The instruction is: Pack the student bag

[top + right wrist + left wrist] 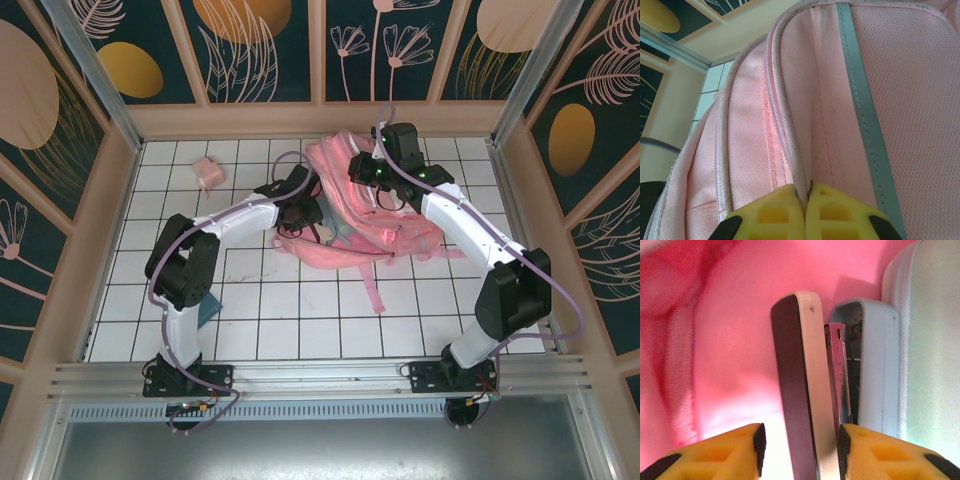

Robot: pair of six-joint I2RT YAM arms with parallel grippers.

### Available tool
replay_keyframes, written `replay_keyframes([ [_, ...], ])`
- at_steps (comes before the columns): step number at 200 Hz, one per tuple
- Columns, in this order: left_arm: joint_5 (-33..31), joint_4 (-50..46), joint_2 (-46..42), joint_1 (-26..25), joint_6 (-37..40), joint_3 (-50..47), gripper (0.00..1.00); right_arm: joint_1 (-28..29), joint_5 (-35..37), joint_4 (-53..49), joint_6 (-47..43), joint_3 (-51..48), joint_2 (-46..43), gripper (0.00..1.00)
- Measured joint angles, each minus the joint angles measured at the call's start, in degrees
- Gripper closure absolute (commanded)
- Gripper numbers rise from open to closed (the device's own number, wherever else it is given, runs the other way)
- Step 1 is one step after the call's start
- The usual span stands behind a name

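Note:
The pink student bag [352,238] lies at the middle back of the table. My left gripper [300,212] reaches into its opening from the left. In the left wrist view, the left gripper [800,450] is open inside the bag's pink lining, its jaws either side of a flat slab with a dark face and beige edge [800,365]. There is a gap at the left pad, and the right pad sits at the slab's edge. A pale blue stapler [867,370] stands beside the slab. My right gripper [805,192] is shut on a fold of the student bag [755,140], beside its grey strip [862,100].
A small pink box [208,172] sits at the back left of the tiled table. A blue flat item [210,312] lies by the left arm's base. A pale rounded case [932,340] fills the bag's right side next to the stapler. Pink straps [375,295] trail toward the front.

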Motion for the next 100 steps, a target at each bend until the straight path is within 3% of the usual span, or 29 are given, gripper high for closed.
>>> replay_keyframes([
  [49,-4.2,-2.8,-10.4,2.2,1.6,-3.2,0.56,0.3,0.0,0.3,0.0,-0.4,0.0,1.0],
  [100,-8.7,-7.4,-22.1,10.5,1.0,-17.2,0.53,2.0,0.1,1.1,-0.4,-2.0,0.0,1.0],
])
